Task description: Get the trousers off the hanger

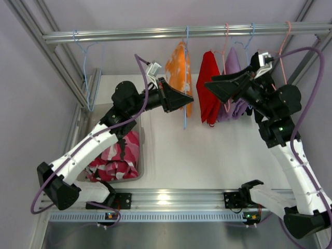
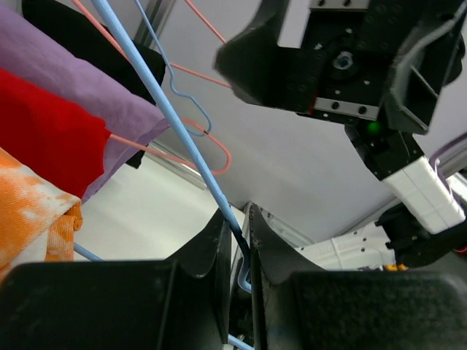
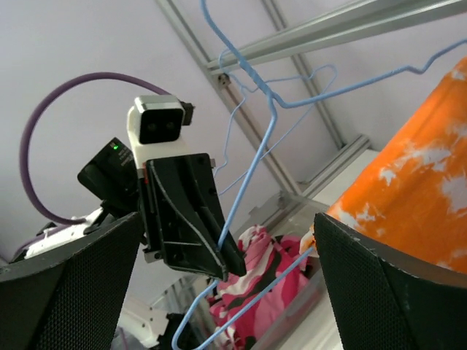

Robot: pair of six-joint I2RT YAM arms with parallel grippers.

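On blue hanger (image 1: 185,122), orange trousers (image 1: 178,72) vertical

Orange trousers (image 1: 179,72) on blue hanger (image 1: 184,122)

Fig. 1. I view the white table (image 1: 207,155). Toward its near left corner a grey bin (image 1: 140,161) sits directly on it, holding the pink-white-black camouflage trousers (image 1: 111,166), crumpled in a heap.

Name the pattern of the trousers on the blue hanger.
Trousers: orange, white blotches; clearest from right wrist.
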